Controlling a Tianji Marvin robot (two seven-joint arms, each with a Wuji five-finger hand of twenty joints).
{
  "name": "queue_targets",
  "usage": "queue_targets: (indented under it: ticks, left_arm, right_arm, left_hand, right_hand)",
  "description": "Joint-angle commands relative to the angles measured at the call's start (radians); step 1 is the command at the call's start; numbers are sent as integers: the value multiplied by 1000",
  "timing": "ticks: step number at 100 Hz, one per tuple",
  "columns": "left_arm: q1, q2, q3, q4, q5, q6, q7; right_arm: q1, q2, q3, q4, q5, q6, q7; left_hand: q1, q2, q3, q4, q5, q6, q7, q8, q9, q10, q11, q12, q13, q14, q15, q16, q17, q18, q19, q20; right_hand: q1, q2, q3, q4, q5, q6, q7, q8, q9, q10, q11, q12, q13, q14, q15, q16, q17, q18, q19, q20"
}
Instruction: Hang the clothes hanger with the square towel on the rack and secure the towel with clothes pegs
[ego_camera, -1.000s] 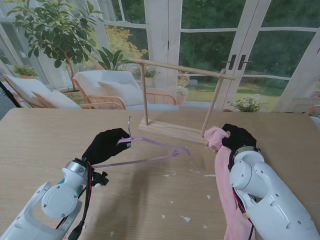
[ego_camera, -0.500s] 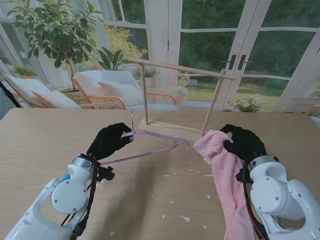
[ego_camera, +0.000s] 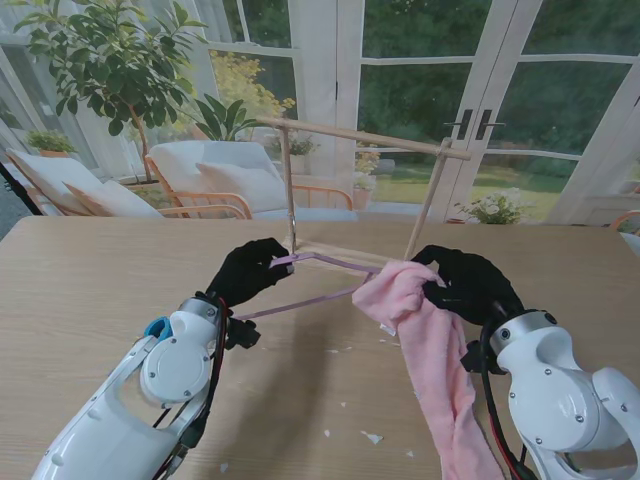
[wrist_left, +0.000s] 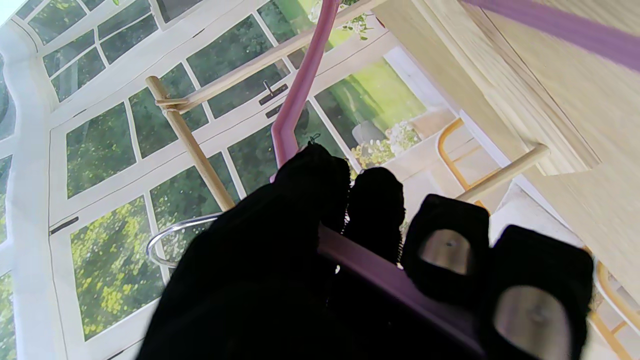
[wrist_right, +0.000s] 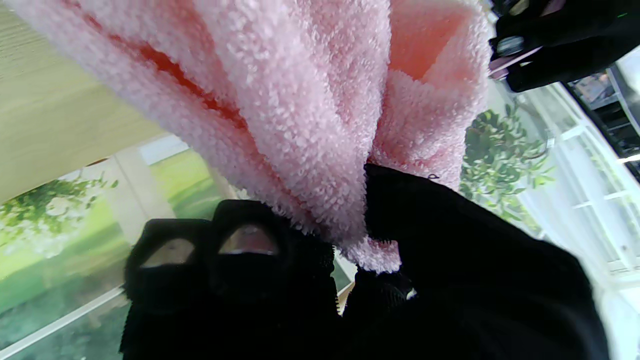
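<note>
Left hand (ego_camera: 250, 272) grips purple hanger (ego_camera: 318, 281) — right hand (ego_camera: 470, 283) clutches pink towel (ego_camera: 425, 350), its bunched top touching the hanger's end, before the rack (ego_camera: 365, 137).

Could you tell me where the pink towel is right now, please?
In the stand view the pink towel hangs from the right hand, right of centre, its bunched top end beside the purple hanger before the wooden rack.

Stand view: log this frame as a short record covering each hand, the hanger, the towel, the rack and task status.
left hand: shut on hanger
right hand: shut on towel
hanger: purple, held above the table, not on rack
towel: pink, bunched at the hanger's right end, rest trailing toward me
rack: wooden, bar bare
pegs: none visible
status: hanger not yet hung
</note>
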Motion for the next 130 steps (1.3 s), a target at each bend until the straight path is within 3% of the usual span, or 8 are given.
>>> queue_targets:
  ticks: [1, 16, 39, 52, 94, 102, 116, 130]
  left_arm:
    - [-6, -14, 9, -5, -8, 12, -14]
    - [-9, -20, 20, -19, -36, 41, -11]
    - [-9, -32, 37, -62, -98, 100, -2]
    - [-5, -40, 46, -93, -145, 145, 4]
    - [15, -70, 68, -178, -239, 262, 61]
    - [15, -78, 76, -190, -259, 283, 78]
    - [23, -85, 79, -213, -288, 301, 90]
    - [28, -84, 78, -230, -298, 305, 87]
  right_arm:
    - [-2, -5, -18, -24, 4, -11, 22]
    - [19, -3, -54, -27, 23, -7, 31]
    - [71, -3, -131, 0, 38, 6, 20]
    - [107, -9, -177, 22, 46, 37, -5]
    - [177, -70, -311, 85, 103, 159, -256]
    - [190, -80, -339, 107, 93, 174, -302]
    - [205, -90, -371, 144, 69, 189, -348]
    - [213, -92, -387, 170, 55, 186, -360]
  left_hand:
    - [64, 48, -26, 31, -2, -12, 87, 23, -18, 25, 26, 9, 19, 22, 51, -7, 40, -84, 276, -2]
    - [86, 64, -70, 44, -13, -10, 90, 27, -23, 35, 31, 8, 63, -4, 83, -14, 46, -140, 298, 16]
    - [111, 86, -127, 58, -34, 2, 102, 35, -27, 46, 55, 8, 122, -7, 128, -34, 51, -173, 298, 234]
    - [122, 94, -143, 63, -39, 10, 102, 35, -29, 54, 57, 11, 131, 2, 130, -33, 53, -197, 298, 299]
    - [158, 121, -200, 76, -60, 33, 108, 39, -38, 65, 68, 16, 136, 8, 129, -30, 54, -200, 298, 334]
    - [172, 131, -226, 84, -69, 37, 111, 39, -42, 68, 70, 15, 136, 8, 128, -30, 54, -200, 298, 333]
    - [176, 136, -232, 85, -75, 41, 114, 42, -44, 71, 73, 16, 136, 4, 127, -31, 54, -200, 298, 332]
    - [178, 141, -238, 86, -80, 41, 116, 45, -46, 70, 75, 16, 136, 3, 127, -31, 54, -201, 298, 331]
  right_hand:
    - [66, 184, 67, 115, 162, -140, 130, 65, 75, -36, 101, 30, 51, -14, 45, 9, 20, -37, 94, -4]
    - [66, 185, 66, 119, 162, -140, 130, 66, 78, -38, 100, 32, 54, -14, 46, 9, 23, -38, 97, -7]
    - [65, 184, 65, 123, 162, -140, 129, 67, 78, -37, 98, 36, 56, -13, 46, 8, 26, -39, 101, -11]
    - [65, 185, 65, 124, 162, -139, 129, 67, 78, -37, 98, 37, 56, -13, 46, 7, 27, -39, 102, -13]
    - [76, 162, 75, 104, 167, -130, 125, 68, 80, -28, 91, 34, 58, 9, 42, 2, 28, -23, 106, -18]
    - [76, 138, 96, 53, 152, -115, 110, 66, 80, -31, 74, 15, 58, 24, 25, -9, 29, -21, 106, -22]
    - [104, 41, 136, -114, 62, -22, 131, -54, 69, -39, 41, -48, 53, 69, -36, -38, 25, -6, 85, -31]
    - [131, -9, 116, -167, 18, 41, 189, -190, 61, -30, 1, -126, 45, 112, -112, -67, 19, 14, 49, -43]
